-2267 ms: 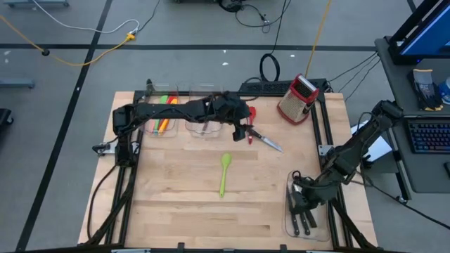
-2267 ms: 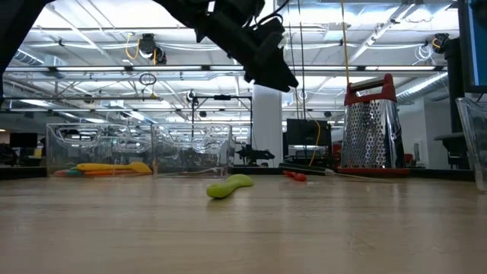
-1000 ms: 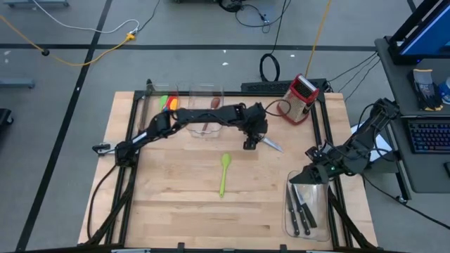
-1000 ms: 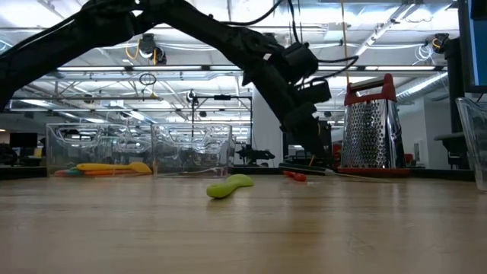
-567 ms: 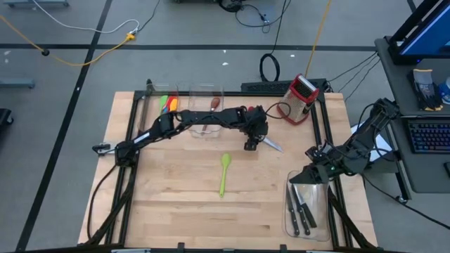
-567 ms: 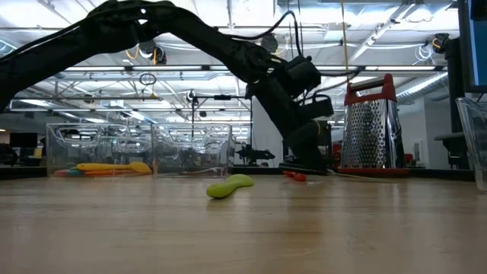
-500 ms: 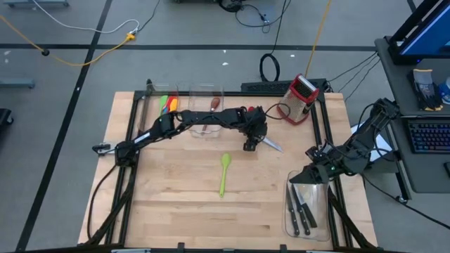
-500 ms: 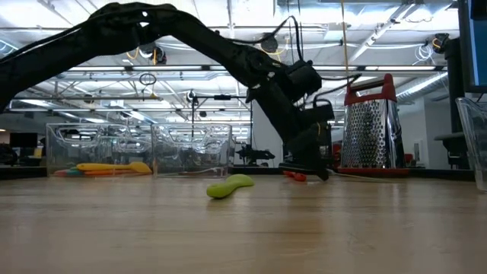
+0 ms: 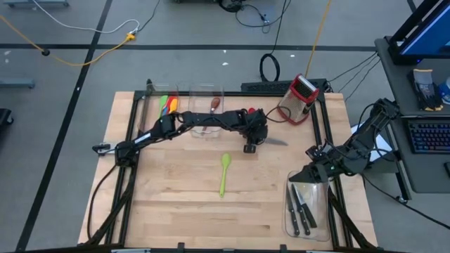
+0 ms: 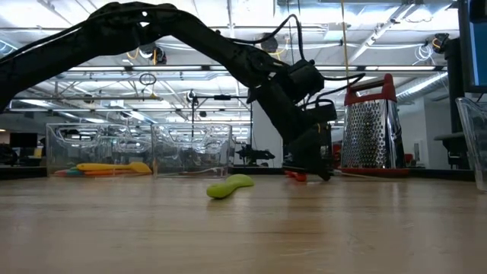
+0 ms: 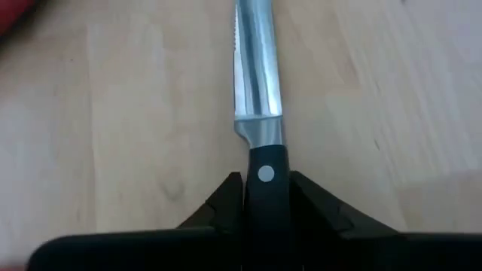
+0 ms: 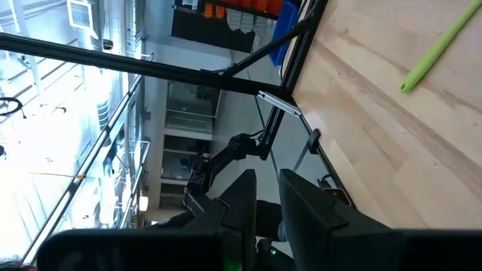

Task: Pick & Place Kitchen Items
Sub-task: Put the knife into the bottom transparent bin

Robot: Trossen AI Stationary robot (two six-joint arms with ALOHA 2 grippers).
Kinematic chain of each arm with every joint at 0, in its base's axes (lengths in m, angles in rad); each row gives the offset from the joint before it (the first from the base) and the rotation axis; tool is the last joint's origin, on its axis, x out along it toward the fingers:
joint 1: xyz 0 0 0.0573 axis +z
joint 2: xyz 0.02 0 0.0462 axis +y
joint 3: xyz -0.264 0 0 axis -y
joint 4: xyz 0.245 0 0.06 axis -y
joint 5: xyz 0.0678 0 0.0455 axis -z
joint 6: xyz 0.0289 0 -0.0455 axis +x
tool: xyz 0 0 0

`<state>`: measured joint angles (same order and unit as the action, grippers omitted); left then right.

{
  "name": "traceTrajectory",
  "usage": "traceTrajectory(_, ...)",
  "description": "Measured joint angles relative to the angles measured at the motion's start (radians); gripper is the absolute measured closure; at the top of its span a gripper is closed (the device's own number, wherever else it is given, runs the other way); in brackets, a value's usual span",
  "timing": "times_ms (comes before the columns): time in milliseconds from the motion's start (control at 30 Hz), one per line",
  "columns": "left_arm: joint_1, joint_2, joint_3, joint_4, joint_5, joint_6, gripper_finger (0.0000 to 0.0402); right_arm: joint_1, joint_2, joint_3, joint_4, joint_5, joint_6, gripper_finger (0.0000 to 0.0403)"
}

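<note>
Far left of worktop (image 9: 176,204): clear bins (image 9: 204,119) holding yellow, orange and green utensils (image 9: 166,105) plus a wooden spoon (image 9: 212,105); unchanged against the earlier views.

Centre: green spoon (image 9: 224,174) flat on bare wood, untouched and well apart from either arm.

Centre right, far side: left gripper (image 9: 250,144) now lowered to the worktop onto the black-handled knife (image 11: 258,98), where 2.3 s ago raised and nearer the bins. Since 0.5 s ago, only a slight further settling. In the left wrist view, fingers (image 11: 226,205) narrowed against both sides of the black handle just behind the blade; blade flat on the wood, pointing away. Red utensil (image 10: 298,176) just beside the gripper. Judged: grasp closed or closing, lift not yet begun; next step likely carriage to the near-right bin.

Right: box grater (image 9: 298,99) standing at the far edge, undisturbed.

Near right: clear bin (image 9: 320,225) holding several black-handled knives (image 9: 300,211). Right gripper (image 9: 311,173) withdrawn from over that bin to its far rim; fingers (image 12: 312,199) a narrow gap apart, empty.
</note>
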<state>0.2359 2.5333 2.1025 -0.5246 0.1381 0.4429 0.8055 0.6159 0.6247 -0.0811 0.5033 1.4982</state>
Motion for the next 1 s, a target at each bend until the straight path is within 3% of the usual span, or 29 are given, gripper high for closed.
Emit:
traceTrajectory(233, 0.004, -0.037, -0.005, -0.009, -0.037, 0.010, 0.0329, 0.000, 0.000, 0.000, -0.001, 0.002, 0.000, 0.0348)
traceTrajectory(500, 0.004, -0.193, -0.003, -0.072, -0.101, -0.016, 0.0329, 0.000, 0.000, 0.000, 0.001, 0.002, -0.039, 0.0348)
traceTrajectory(1000, -0.013, -0.479, 0.000, -0.188, -0.088, -0.399, 0.0329, -0.001, 0.000, 0.000, 0.022, 0.144, -0.254, 0.0348)
